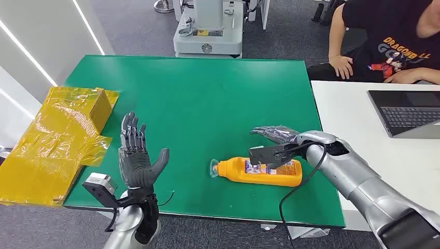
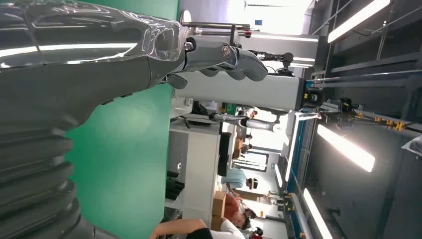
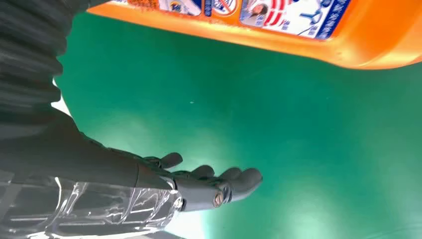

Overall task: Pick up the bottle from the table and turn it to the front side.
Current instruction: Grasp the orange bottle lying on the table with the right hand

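The head view takes in the whole green table (image 1: 197, 98): an orange bottle (image 1: 259, 172) lies on its side near the front edge, its clear cap toward the left hand, its label facing up. Crumpled yellow plastic wrapping (image 1: 52, 140) sits at the table's left edge, and a seated person (image 1: 389, 46) leans beside a white desk with a laptop (image 1: 407, 111). The right wrist view adds what the head view cannot: the bottle's printed label close up, and bare green surface between the bottle and the right hand's fingers (image 3: 234, 181), so they are apart. The left wrist view looks past the raised fingers to a lit workshop beyond the table, with other people at benches. The right hand (image 1: 277, 140) hovers just above and behind the bottle, palm down, fingers spread and holding nothing. The left hand (image 1: 136, 155) stands upright over the front-left of the table, palm open, fingers straight and apart, empty.
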`<state>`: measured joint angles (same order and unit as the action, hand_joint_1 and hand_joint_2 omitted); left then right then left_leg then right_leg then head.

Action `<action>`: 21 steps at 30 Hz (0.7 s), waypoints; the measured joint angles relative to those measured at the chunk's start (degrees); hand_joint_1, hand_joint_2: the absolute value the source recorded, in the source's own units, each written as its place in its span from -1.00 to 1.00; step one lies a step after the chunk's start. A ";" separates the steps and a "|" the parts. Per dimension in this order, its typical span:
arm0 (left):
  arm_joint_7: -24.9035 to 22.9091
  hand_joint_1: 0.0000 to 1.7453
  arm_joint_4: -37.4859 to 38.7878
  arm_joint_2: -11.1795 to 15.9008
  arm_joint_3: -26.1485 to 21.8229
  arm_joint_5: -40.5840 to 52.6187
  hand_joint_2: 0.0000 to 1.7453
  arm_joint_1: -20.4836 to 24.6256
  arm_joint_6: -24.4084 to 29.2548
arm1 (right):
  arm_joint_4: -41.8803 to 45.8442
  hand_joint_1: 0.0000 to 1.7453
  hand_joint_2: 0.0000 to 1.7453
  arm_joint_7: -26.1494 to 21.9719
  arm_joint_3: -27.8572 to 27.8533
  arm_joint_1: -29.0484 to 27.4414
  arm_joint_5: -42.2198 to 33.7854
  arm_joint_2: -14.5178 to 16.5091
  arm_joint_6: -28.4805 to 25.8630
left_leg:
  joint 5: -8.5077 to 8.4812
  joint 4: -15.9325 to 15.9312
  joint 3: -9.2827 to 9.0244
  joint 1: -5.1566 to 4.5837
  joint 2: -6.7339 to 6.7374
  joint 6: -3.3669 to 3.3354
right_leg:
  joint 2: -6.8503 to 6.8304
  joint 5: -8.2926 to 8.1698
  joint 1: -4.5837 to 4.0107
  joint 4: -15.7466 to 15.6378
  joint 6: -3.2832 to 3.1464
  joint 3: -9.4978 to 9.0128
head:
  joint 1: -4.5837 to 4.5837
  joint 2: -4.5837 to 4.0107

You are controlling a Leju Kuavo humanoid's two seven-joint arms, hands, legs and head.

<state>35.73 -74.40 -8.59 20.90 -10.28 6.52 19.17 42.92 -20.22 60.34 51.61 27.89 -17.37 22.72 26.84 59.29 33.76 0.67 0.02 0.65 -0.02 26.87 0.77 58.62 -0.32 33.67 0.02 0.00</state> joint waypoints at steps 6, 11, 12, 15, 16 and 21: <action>0.33 -1.00 0.30 -0.01 0.00 0.04 1.00 0.00 -0.07 | -0.31 -1.00 1.00 -1.33 1.39 -0.04 -0.86 0.62 0.08 | 0.00 0.00 -0.03 0.00 0.01 0.00 | 0.02 -0.01 0.00 0.01 0.00 -0.01 | 0.01 0.00; 0.44 -1.00 0.37 0.00 0.00 0.08 1.00 -0.01 -0.17 | -0.26 -1.00 1.00 -1.41 3.21 -0.29 -2.64 0.78 0.84 | 0.00 0.01 -0.03 0.00 0.00 0.00 | 0.01 -0.01 0.00 0.01 0.00 -0.01 | 0.01 0.00; 0.46 -1.00 0.37 0.00 0.00 0.07 1.00 0.00 -0.16 | -0.20 -1.00 1.00 -1.41 3.51 -0.42 -2.88 0.78 0.89 | 0.00 0.01 -0.03 0.00 0.01 0.00 | 0.01 -0.01 0.00 0.01 0.00 -0.01 | 0.01 0.00; 0.47 -1.00 0.38 0.01 0.00 0.05 1.00 -0.02 -0.15 | 0.03 -1.00 1.00 -1.39 4.31 -0.95 -3.08 0.72 0.90 | 0.00 0.01 -0.02 0.00 0.01 0.00 | 0.02 -0.01 0.00 0.00 0.00 0.00 | 0.00 0.00; 0.47 -1.00 0.39 0.03 0.00 0.05 1.00 -0.03 -0.13 | 0.21 -1.00 1.00 -1.39 4.53 -1.11 -3.10 0.65 0.86 | 0.00 0.01 -0.02 0.00 0.01 0.00 | 0.01 -0.01 0.00 0.00 0.00 0.00 | 0.00 0.00; 0.49 -1.00 0.46 0.12 0.00 -0.05 1.00 -0.10 0.00 | 2.17 -1.00 1.00 -1.26 5.45 -1.28 -3.44 0.08 0.00 | 0.00 0.01 -0.02 0.00 0.01 0.00 | 0.02 -0.01 0.00 0.00 0.00 0.00 | 0.00 0.00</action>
<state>36.22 -73.94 -8.47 20.90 -10.34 6.42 19.17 45.08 -21.48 65.78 50.33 24.45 -17.28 22.72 26.84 59.31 33.74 0.66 0.03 0.65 0.00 26.86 0.77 58.62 -0.32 33.68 0.02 0.00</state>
